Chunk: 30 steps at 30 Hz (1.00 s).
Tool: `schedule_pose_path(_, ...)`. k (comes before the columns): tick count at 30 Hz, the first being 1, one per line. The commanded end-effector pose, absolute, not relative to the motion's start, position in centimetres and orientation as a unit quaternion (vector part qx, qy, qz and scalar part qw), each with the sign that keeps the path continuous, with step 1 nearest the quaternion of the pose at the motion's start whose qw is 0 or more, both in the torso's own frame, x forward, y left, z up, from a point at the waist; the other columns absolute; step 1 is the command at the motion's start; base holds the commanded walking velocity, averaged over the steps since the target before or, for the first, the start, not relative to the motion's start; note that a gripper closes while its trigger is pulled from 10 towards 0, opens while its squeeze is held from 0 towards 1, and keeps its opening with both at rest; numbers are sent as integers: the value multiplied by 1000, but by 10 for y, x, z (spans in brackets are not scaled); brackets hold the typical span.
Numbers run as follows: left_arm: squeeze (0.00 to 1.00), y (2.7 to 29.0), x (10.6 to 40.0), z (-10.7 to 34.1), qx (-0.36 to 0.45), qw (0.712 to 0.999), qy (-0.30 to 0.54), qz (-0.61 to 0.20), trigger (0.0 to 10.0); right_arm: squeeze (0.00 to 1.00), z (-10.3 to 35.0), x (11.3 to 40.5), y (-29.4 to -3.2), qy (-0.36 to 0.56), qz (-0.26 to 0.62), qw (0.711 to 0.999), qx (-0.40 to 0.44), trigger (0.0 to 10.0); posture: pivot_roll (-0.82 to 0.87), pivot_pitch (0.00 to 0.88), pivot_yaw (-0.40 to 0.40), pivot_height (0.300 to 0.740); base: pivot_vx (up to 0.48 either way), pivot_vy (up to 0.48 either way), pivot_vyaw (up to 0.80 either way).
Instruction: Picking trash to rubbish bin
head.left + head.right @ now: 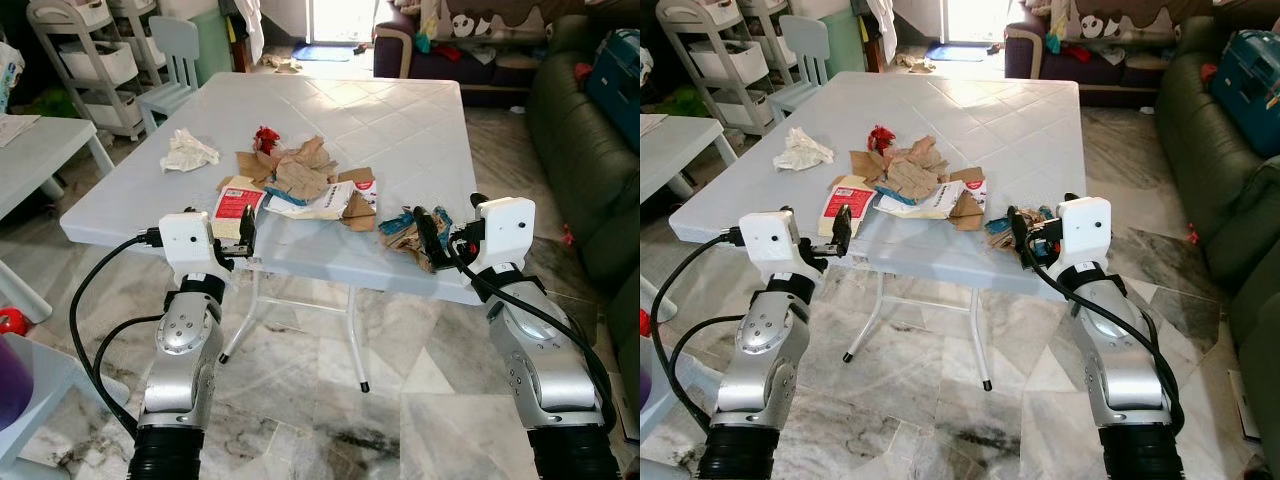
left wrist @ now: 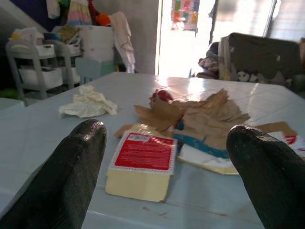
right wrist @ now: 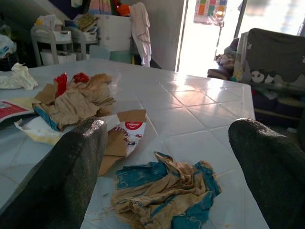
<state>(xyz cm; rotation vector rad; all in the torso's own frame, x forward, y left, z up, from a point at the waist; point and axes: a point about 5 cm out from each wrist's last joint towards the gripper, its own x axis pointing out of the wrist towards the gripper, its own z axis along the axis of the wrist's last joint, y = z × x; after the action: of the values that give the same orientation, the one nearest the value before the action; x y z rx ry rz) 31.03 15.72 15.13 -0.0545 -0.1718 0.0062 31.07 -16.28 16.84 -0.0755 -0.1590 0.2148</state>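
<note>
Crumpled wrapper (image 3: 164, 193) lies between right hand's (image 3: 167, 157) spread fingers.

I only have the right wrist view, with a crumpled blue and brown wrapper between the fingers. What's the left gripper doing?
Observer: The left gripper is open at the table's near edge, facing a red-labelled packet.
Operator: Any trash off to its left?
Observer: Yes, a crumpled white tissue lies apart from the brown paper pile.
Operator: Is my right gripper over the table?
Observer: The head view shows the right gripper at the near edge, open, the blue and brown wrapper just ahead, not yet gripped.
</note>
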Motion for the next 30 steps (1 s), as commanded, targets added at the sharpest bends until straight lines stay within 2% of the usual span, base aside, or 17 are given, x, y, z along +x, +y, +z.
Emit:
schedule_pose_path(1,1000,159,309,153,-17,996,-88,12,10000,1000,170,308,-162,-81,110,990,-39,10000,-25,79,9,740,0,0,0)
schedule_pose_path(2,0,159,309,152,-14,996,-82,15,10000,1000,170,308,-161,-81,110,990,-38,10000,-24,82,10,740,0,0,0)
schedule_pose_path(8,0,157,308,150,-16,997,-76,4,10000,1000,168,306,-160,-76,112,990,-38,10000,-25,95,9,740,0,0,0)
schedule_pose_path(9,0,157,308,149,-19,997,-75,0,10000,847,167,305,-159,-72,116,990,-38,10000,-27,100,8,740,0,0,0)
schedule_pose_path(11,0,157,308,149,-20,997,-75,-1,10000,847,166,305,-159,-70,117,990,-38,10000,-27,100,8,740,0,0,0)
schedule_pose_path(12,0,157,308,149,-22,997,-74,-2,10000,510,165,304,-159,-66,118,990,-40,10000,-26,103,8,740,0,0,0)
schedule_pose_path(13,0,157,310,149,-27,997,-75,-3,10000,369,163,304,-158,-62,119,990,-42,10000,-23,103,6,740,0,0,0)
schedule_pose_path(14,0,156,311,149,-28,997,-76,-3,10000,345,162,304,-158,-60,119,990,-41,10000,-23,103,6,740,0,0,0)
schedule_pose_path(15,0,154,316,153,-31,996,-82,-5,10000,247,159,305,-157,-54,119,990,-45,10000,-24,104,7,740,0,0,0)
schedule_pose_path(16,0,154,317,154,-31,996,-84,-6,10000,247,159,305,-156,-52,119,990,-47,10000,-24,104,7,740,0,0,0)
schedule_pose_path(17,0,153,318,156,-32,996,-86,-7,10000,39,158,306,-156,-51,119,990,-47,10000,-24,103,8,740,0,0,0)
schedule_pose_path(18,0,153,319,157,-32,995,-89,-9,10000,0,158,306,-155,-49,119,991,-48,10000,-24,102,9,740,0,0,0)
schedule_pose_path(22,0,149,321,163,-33,994,-102,-25,10000,0,157,307,-153,-47,117,991,-49,10000,-23,103,12,740,0,0,0)
schedule_pose_path(30,0,146,318,162,-36,994,-100,-32,10000,0,161,306,-152,-59,119,990,-44,10000,-22,103,14,740,254,0,0)
